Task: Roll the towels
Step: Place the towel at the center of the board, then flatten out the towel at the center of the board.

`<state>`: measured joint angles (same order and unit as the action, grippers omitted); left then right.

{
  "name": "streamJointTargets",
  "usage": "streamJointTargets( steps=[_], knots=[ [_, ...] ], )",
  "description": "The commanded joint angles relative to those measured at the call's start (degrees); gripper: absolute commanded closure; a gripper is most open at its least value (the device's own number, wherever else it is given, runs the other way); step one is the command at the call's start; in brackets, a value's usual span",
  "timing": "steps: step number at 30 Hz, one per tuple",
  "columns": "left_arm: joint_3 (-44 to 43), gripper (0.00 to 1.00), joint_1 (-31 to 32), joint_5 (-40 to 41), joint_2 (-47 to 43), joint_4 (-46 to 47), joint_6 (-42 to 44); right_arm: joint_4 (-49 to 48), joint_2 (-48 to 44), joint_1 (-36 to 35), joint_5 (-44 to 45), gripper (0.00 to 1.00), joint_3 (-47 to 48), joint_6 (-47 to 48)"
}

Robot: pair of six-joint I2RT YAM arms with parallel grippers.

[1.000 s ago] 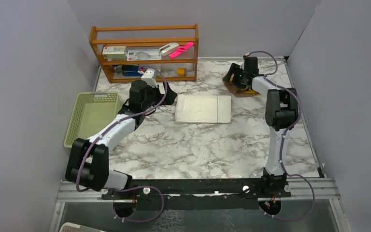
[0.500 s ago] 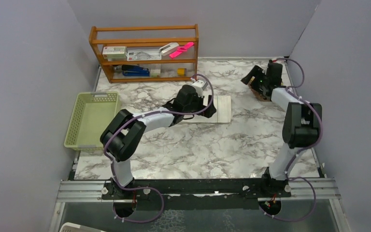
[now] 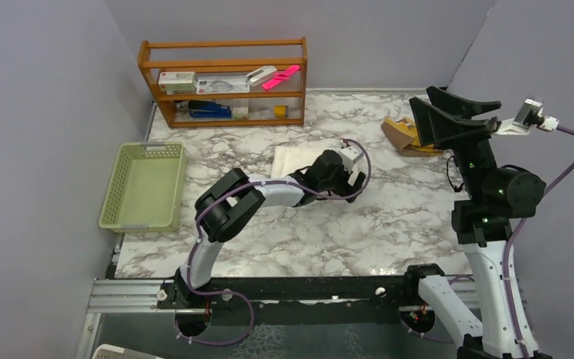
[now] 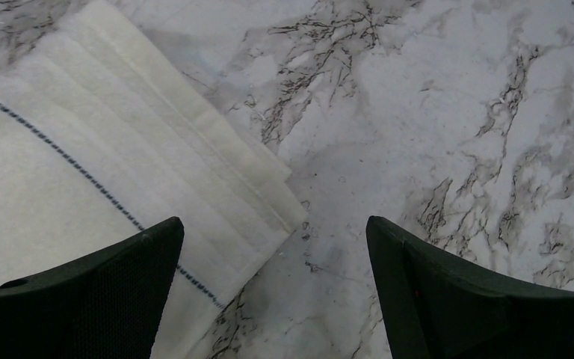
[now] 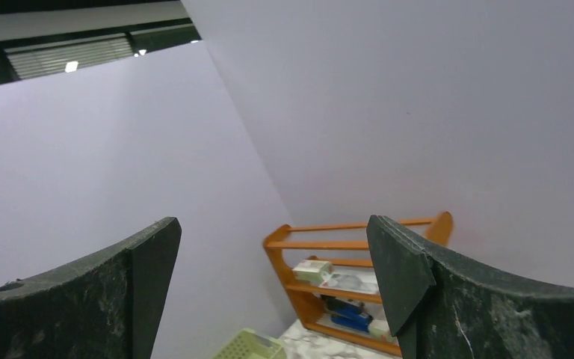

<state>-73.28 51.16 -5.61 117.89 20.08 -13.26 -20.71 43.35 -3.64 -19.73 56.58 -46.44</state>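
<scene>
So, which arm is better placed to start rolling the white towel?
Left. The left gripper, open, hovers over a corner of the white towel; the right gripper, also open, points at the wall, high above the table.

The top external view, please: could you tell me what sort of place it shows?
Probably a robot test cell, not a real home: plain lilac partition walls box in a marble-patterned table, a black metal mounting rail runs along its near edge, and a wooden shelf rack stands at the back.
</scene>
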Motion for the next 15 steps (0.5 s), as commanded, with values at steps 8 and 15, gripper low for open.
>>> streamJointTargets(
  steps=[8, 15],
  knots=[
    [-7.37, 0.14, 3.71, 6.41, 7.27, 0.76, 0.92, 0.3, -2.76, 0.08, -1.17, 0.0, -2.35, -12.09],
    [-8.55, 0.23, 4.82, 10.46, 8.32, -0.45, 1.91, -0.58, -3.29, 0.07, -0.04, 0.0, -3.31, -13.05]
  ],
)
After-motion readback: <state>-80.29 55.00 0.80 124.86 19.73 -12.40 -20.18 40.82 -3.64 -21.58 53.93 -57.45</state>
